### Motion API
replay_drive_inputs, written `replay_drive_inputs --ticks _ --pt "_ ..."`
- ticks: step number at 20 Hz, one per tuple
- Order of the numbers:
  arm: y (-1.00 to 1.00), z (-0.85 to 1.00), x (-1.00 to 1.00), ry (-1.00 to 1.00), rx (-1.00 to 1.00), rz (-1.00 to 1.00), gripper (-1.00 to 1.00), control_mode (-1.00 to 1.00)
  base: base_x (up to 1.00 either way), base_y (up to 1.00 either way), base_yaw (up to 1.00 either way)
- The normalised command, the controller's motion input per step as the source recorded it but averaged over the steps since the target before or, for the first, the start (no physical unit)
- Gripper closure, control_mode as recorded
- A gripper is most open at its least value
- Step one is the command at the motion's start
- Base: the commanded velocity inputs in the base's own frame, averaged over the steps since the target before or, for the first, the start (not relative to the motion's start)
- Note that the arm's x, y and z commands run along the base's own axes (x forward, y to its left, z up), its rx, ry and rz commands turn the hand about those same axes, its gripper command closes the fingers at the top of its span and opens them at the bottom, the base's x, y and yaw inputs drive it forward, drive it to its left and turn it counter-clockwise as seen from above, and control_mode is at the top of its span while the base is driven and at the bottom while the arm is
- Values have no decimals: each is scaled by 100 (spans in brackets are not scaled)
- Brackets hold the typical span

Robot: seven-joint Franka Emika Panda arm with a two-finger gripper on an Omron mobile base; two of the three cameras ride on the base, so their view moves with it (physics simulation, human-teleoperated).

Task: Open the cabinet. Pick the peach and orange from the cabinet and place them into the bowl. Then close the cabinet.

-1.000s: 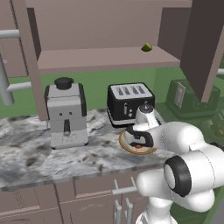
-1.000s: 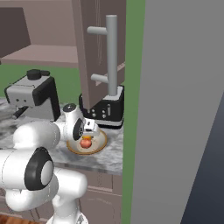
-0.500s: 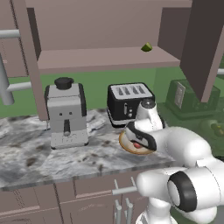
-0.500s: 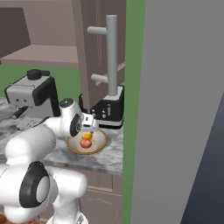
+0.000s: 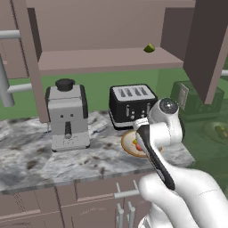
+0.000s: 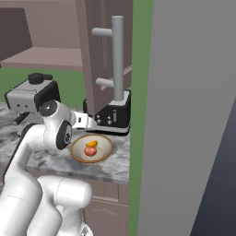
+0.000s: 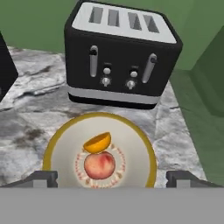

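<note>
Bowl (image 7: 52, 144): one, on the marble counter (image 7: 35, 109) in front of one black toaster (image 7: 120, 54). Contents: one peach (image 7: 99, 165) and one orange (image 7: 98, 142), touching. Gripper (image 7: 111, 178) above the bowl, fingers spread wide, holding nothing. Cabinet (image 5: 111, 60): both doors open; one green fruit (image 5: 149, 47) on its shelf.

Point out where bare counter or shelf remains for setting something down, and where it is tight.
Free: the marble counter left of and in front of the coffee machine, and the cabinet shelf left of the green fruit. Crowded: the bowl holding peach and orange sits near the toaster, under the open gripper.
</note>
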Motion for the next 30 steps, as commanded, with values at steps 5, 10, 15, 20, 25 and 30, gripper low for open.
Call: replay_drive_inputs --ticks 5,10,15,20,25,30 --pt "0 72 -52 -31 0 0 -100 -100 0 0 0" --pt "0 61 -41 -27 0 0 -100 -100 0 0 0" --pt "2 75 -22 -23 0 0 -100 -100 0 0 0" --pt "30 79 -10 -16 -1 0 -100 -100 0 0 0" --pt "22 77 -12 -17 -3 0 -100 -100 0 0 0" --pt "25 74 -20 -19 -4 0 -100 -100 0 0 0"
